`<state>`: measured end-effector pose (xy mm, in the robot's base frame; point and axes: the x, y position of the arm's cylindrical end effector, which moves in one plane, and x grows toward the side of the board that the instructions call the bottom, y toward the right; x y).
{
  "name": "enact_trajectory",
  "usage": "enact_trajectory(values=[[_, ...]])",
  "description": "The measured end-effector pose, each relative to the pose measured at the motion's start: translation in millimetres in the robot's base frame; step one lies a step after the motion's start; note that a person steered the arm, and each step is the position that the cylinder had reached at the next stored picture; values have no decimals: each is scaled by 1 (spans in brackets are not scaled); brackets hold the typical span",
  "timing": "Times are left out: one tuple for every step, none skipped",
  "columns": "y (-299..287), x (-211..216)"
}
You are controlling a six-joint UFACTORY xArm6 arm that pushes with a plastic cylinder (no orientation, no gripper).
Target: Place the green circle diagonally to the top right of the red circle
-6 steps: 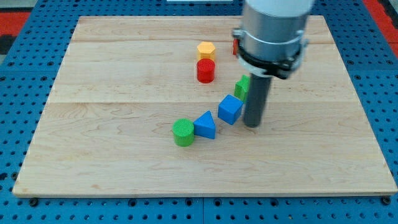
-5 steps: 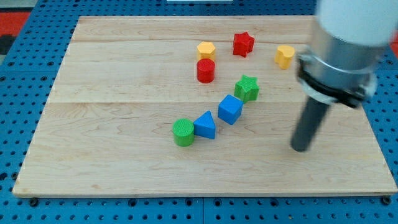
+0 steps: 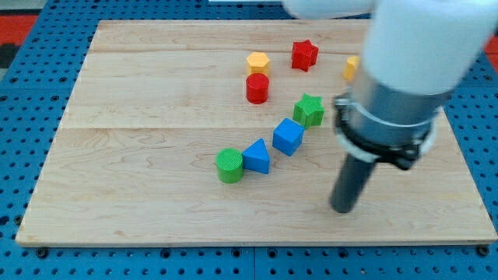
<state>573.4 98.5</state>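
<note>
The green circle point(image 3: 229, 166) lies left of the board's middle, touching the blue triangle point(image 3: 257, 156) on its right. The red circle point(image 3: 257, 88) stands above them, just under the yellow hexagon point(image 3: 257, 61). My tip point(image 3: 342, 208) rests on the board at the lower right, well to the right of and a little below the green circle, touching no block.
A blue cube point(image 3: 288, 136) and a green star point(image 3: 310, 110) continue the diagonal row up to the right. A red star point(image 3: 304, 54) is near the top. A yellow block point(image 3: 352, 68) is partly hidden behind the arm. The wooden board's point(image 3: 117, 194) bottom edge is near my tip.
My tip swung from beside the blue cube out to the right, then came back left and down toward the board's bottom edge. No block has moved.
</note>
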Motion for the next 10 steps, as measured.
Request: enact_trajectory(values=[[-54,-3],[-86,-28],[-147,-39],[-155,-49],[-161,-59],[-180,-53],[-130,-13],[-58,-14],[-54,-14],[-49,-9]])
